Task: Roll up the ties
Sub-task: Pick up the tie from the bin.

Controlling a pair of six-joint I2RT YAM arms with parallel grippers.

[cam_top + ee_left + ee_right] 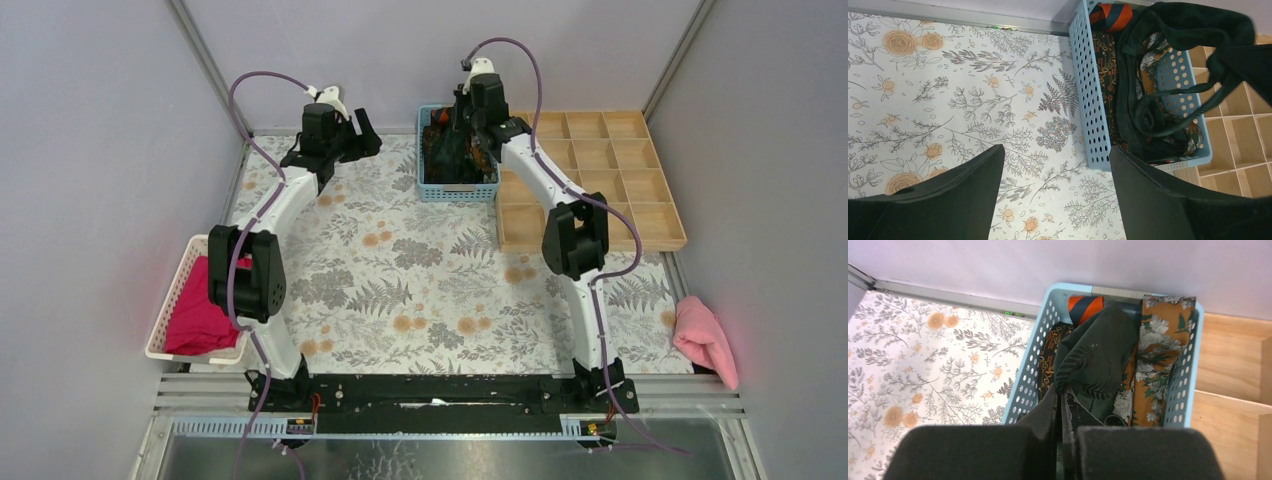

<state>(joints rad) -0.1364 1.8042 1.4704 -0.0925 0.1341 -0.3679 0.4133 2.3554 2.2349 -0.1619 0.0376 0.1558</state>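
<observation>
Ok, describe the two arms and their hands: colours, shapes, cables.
Both the left arm and the right arm have white tubular links joined by chunky black joint housings, on a black base rail. A purple cable loops along each. The left hand and right hand are black, with broad, flat, matte fingers.

Leaf-patterned black-green tie (1098,350); orange-black striped tie (1085,307); brown floral tie (1158,350); light blue basket (1030,380); grey-orange floral mat (923,350).
</observation>
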